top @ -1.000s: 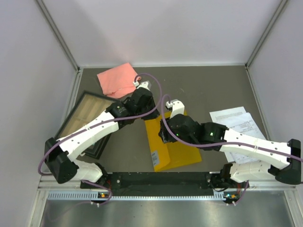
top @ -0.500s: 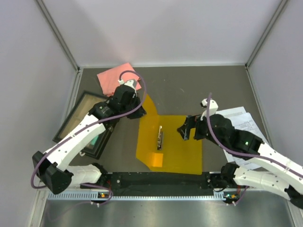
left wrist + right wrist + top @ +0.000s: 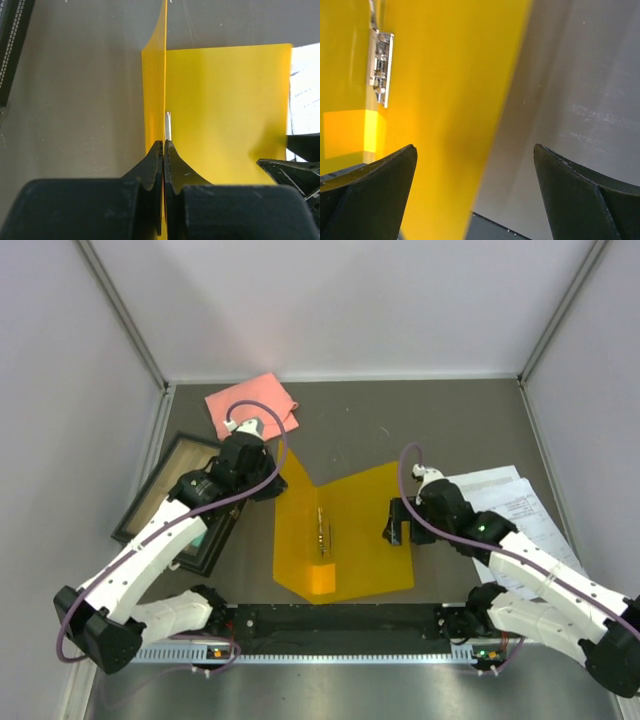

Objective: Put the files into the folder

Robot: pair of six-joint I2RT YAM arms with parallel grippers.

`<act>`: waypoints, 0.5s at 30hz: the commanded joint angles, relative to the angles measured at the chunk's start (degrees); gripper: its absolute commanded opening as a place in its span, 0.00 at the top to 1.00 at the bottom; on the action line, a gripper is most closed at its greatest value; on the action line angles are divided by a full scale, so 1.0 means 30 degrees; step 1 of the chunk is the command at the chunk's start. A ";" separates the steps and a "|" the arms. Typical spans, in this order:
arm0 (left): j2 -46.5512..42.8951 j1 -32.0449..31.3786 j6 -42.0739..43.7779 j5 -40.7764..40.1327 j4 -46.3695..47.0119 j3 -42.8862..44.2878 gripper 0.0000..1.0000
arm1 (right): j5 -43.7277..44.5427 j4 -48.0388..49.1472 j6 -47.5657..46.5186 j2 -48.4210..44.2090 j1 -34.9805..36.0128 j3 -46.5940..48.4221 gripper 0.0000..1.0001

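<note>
Print on the files could not be read, and one folder was pinched by the left tool, the right tool being spread open.

This looks like a robot test cell in a lab, not a home or an office. Plain pale wall panels set in metal posts box in a grey table. A white left arm and right arm are bolted to a black rail at its near edge. Purple cables loop off them, and a slotted cable duct runs below. A yellow folder, printed sheets, a pink cloth and a framed tray lie on the table as loose everyday items.
</note>
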 commanded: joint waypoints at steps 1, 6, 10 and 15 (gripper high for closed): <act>-0.0710 0.0134 -0.0258 -0.0027 0.0214 -0.1201 1.00 | -0.1039 0.1980 -0.0741 0.0905 -0.0678 -0.0450 0.01; -0.0858 0.0368 0.0621 -0.0144 -0.0458 -0.1027 1.00 | -0.3057 0.3591 -0.0420 0.0934 -0.1765 -0.1591 0.05; -0.0946 0.0368 0.0943 0.0587 -0.0168 -0.1055 1.00 | -0.3560 0.4617 -0.0185 0.1401 -0.1824 -0.1974 0.15; -0.0917 0.0398 0.2289 -0.0990 -0.0663 -0.1289 1.00 | -0.3125 0.4621 -0.0038 0.2193 -0.2906 -0.2443 0.43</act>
